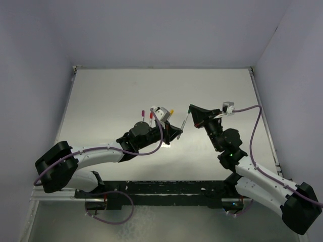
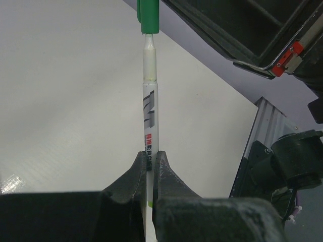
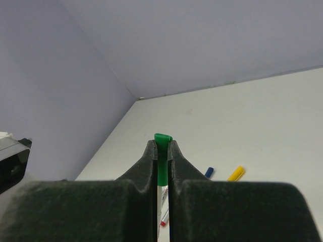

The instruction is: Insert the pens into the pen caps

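Note:
My left gripper point(image 2: 149, 154) is shut on a white-grey pen point(image 2: 150, 108) with red and black print, low on its barrel. The pen's tip meets the mouth of the green cap point(image 2: 148, 15), and its pale neck shows below the cap. My right gripper point(image 3: 161, 143) is shut on that green cap point(image 3: 162, 156), with the pen's barrel point(image 3: 162, 194) running on below it. From above, the pen point(image 1: 184, 122) spans between the left gripper point(image 1: 178, 132) and the right gripper point(image 1: 191, 109) above mid-table. A blue cap point(image 3: 209, 172) and a yellow cap point(image 3: 235, 173) lie on the table beyond.
A purple-ended piece point(image 1: 143, 113), a red-ended pen point(image 1: 151, 118) and a yellow piece point(image 1: 172, 111) lie just beyond the left wrist. A red-tipped pen point(image 3: 164, 218) shows under the right fingers. Grey walls enclose the white table point(image 1: 111, 96). A black rail point(image 1: 161, 189) runs along the near edge.

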Motion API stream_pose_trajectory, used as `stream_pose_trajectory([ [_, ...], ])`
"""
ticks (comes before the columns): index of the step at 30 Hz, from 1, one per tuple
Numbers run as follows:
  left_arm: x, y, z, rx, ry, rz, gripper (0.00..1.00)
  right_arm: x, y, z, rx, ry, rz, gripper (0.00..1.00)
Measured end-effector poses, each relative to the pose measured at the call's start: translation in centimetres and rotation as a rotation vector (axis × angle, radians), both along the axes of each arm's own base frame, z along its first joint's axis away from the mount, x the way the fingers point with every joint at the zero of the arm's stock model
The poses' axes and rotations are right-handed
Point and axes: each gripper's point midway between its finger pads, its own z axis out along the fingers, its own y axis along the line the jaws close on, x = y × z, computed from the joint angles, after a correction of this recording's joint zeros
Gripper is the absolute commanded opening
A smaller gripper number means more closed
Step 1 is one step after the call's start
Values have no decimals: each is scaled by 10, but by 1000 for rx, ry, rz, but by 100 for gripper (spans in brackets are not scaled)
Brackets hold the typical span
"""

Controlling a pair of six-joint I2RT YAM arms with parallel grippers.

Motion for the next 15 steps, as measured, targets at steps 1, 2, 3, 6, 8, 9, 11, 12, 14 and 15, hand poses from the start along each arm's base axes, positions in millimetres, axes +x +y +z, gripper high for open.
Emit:
stream_pose_trajectory([
  [1,1,0,0,1,0,3,0,0,1,-1,3,4,4,0],
  [2,1,1,0,2,0,7,0,0,2,-2,6,6,7,0],
  [3,2,1,-1,4,2,10,0,0,3,-3,11,10,12,0],
  [6,2,2,-3,12,7,18,0,0,6,-5,22,17,29,0],
  [8,3,2,-3,12,5,22,0,-1,9,-9,25,27,46,0],
  [9,4,2,-2,8,2,27,0,-2,11,-11,21,33,59,0],
  [11,5,3,-2,7,1,33,0,-3,14,-16,21,46,73,0],
  [12,5,3,-2,8,2,36,0,-3,15,-16,22,48,81,0],
  [14,6,4,-2,8,1,41,0,-4,16,-16,24,48,90,0],
  [15,6,4,-2,8,1,43,0,-5,17,-16,23,48,92,0],
])
